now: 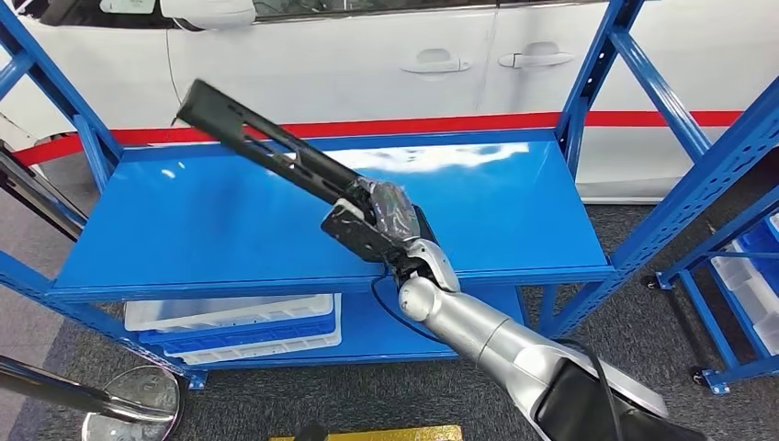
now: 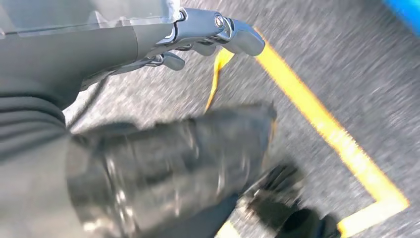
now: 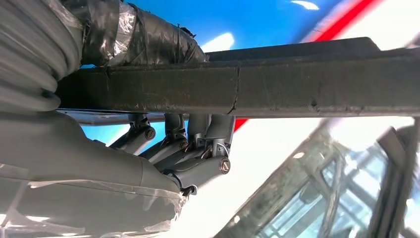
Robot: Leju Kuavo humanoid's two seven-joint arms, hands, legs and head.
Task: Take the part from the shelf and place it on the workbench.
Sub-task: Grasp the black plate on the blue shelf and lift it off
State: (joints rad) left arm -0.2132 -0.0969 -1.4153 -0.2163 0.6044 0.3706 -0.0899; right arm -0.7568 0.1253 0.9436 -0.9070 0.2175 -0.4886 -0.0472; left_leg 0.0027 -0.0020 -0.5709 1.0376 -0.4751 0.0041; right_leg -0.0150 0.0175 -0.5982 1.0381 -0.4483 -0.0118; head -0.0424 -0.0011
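Spanning the head view, the blue shelf [image 1: 184,230] stands before a white car [image 1: 367,55], its broad top surface bare around the raised load. Above it the right hand [image 1: 390,220] grips a long black part [image 1: 266,147] near its lower end, fingers [image 3: 198,144] wrapped round the bar, which slants up to the left. Over grey floor with yellow tape [image 2: 322,124], the left hand [image 2: 208,34] hangs with fingers curled in, holding nothing.

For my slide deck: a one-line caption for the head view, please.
Right hand holds a long black part above the blue shelf.
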